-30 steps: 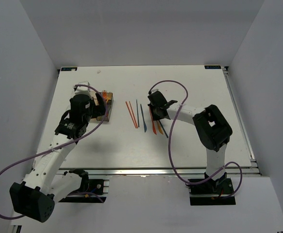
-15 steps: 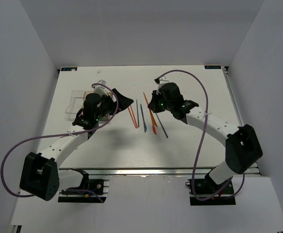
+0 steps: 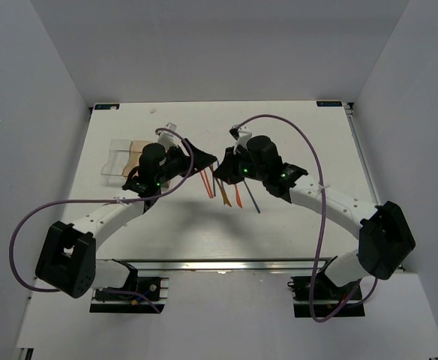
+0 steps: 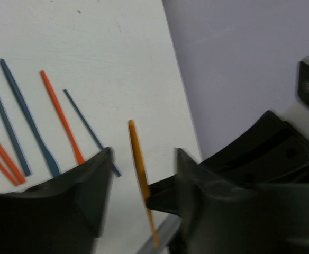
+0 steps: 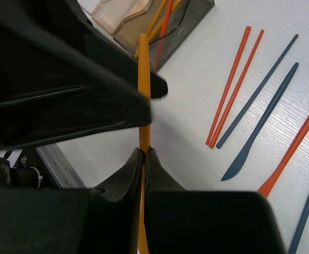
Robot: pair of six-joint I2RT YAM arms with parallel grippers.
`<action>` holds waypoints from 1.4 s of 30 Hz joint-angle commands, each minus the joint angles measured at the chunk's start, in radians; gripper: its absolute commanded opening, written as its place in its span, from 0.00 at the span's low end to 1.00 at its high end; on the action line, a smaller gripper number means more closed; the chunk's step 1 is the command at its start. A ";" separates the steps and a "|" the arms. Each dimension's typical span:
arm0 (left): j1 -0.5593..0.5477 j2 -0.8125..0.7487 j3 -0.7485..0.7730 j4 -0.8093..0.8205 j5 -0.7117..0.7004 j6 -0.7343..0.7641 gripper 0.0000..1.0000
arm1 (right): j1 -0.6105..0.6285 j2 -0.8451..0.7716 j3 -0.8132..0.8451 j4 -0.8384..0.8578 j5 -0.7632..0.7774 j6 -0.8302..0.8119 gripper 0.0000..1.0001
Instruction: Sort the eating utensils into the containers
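My right gripper [image 5: 144, 154] is shut on an orange stick-like utensil [image 5: 143, 63] and holds it up above the table. My left gripper [image 4: 143, 159] is open, with one finger on each side of that orange stick [image 4: 137, 159] and a gap on both sides. In the top view the two grippers meet at mid-table, the left gripper [image 3: 208, 160] against the right gripper [image 3: 220, 171]. Several orange and dark blue utensils [image 3: 223, 191] lie on the table below them. The containers [image 3: 121, 156] stand at the left; the dark grey bin [image 5: 189, 13] has orange sticks in it.
Loose on the table are an orange pair [image 5: 234, 84], a blue stick [image 5: 260, 87], a blue knife [image 5: 263, 124] and an orange piece [image 5: 294, 148]. Cables loop over both arms. The table's metal front rail [image 5: 59, 164] runs below the grippers.
The left arm swung from over the bins to mid-table. The right arm lifted the orange stick and brought it left. The left jaws now straddle the stick and have narrowed.
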 commanded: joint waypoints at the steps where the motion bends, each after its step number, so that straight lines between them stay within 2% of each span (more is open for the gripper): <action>1: -0.005 0.009 0.032 0.010 0.021 0.006 0.53 | 0.026 -0.004 0.065 0.040 0.004 0.005 0.00; 3: -0.005 0.014 0.034 0.013 0.027 0.003 0.40 | 0.037 0.006 0.071 0.037 0.015 0.003 0.00; 4: -0.005 0.018 0.034 0.011 0.027 0.000 0.27 | 0.037 0.008 0.068 0.042 0.024 0.006 0.00; 6: -0.005 0.024 0.040 -0.001 0.030 0.009 0.21 | 0.037 0.009 0.067 0.057 0.030 0.019 0.00; 9: -0.005 0.041 0.063 -0.030 0.033 0.034 0.00 | 0.040 0.012 0.067 0.068 0.033 0.026 0.00; 10: -0.005 0.046 0.078 -0.053 0.030 0.051 0.00 | 0.038 0.011 0.067 0.068 0.042 0.025 0.00; 11: -0.007 0.046 0.096 -0.085 0.012 0.073 0.00 | 0.037 0.008 0.065 0.065 0.050 0.022 0.14; 12: -0.004 0.047 0.167 -0.219 -0.022 0.166 0.00 | 0.037 -0.007 0.052 0.059 0.071 0.011 0.38; 13: -0.004 0.052 0.222 -0.324 -0.171 0.231 0.00 | 0.034 -0.018 0.044 0.028 0.144 0.008 0.82; 14: -0.002 0.084 0.286 -0.546 -0.285 0.353 0.00 | 0.023 -0.052 0.032 0.013 0.171 0.005 0.89; 15: 0.001 0.107 0.414 -0.647 -0.426 0.392 0.00 | 0.015 -0.075 -0.008 0.007 0.215 0.000 0.89; 16: 0.010 0.132 0.467 -0.648 -0.663 0.393 0.00 | 0.003 -0.096 -0.031 0.003 0.244 0.000 0.89; 17: 0.037 0.155 0.510 -0.771 -0.748 0.454 0.00 | -0.024 -0.118 -0.053 0.002 0.254 -0.001 0.89; 18: 0.057 0.190 0.547 -0.815 -0.793 0.518 0.00 | -0.037 -0.157 -0.073 -0.001 0.257 -0.007 0.89; 21: 0.133 0.256 0.649 -0.800 -0.872 0.664 0.00 | -0.081 -0.224 -0.137 -0.013 0.265 -0.026 0.89; 24: 0.199 0.307 0.725 -0.738 -0.838 0.796 0.00 | -0.110 -0.266 -0.172 -0.048 0.268 -0.057 0.89; 26: 0.255 0.354 0.761 -0.688 -0.738 0.844 0.00 | -0.127 -0.294 -0.195 -0.056 0.265 -0.080 0.89; 32: 0.343 0.494 0.873 -0.665 -0.674 0.871 0.00 | -0.158 -0.342 -0.251 -0.070 0.257 -0.123 0.89; 38: 0.346 0.494 0.750 -0.537 -0.617 0.884 0.00 | -0.170 -0.334 -0.264 -0.044 0.225 -0.124 0.89; 42: 0.346 0.498 0.681 -0.518 -0.619 0.882 0.00 | -0.170 -0.314 -0.255 -0.038 0.216 -0.121 0.89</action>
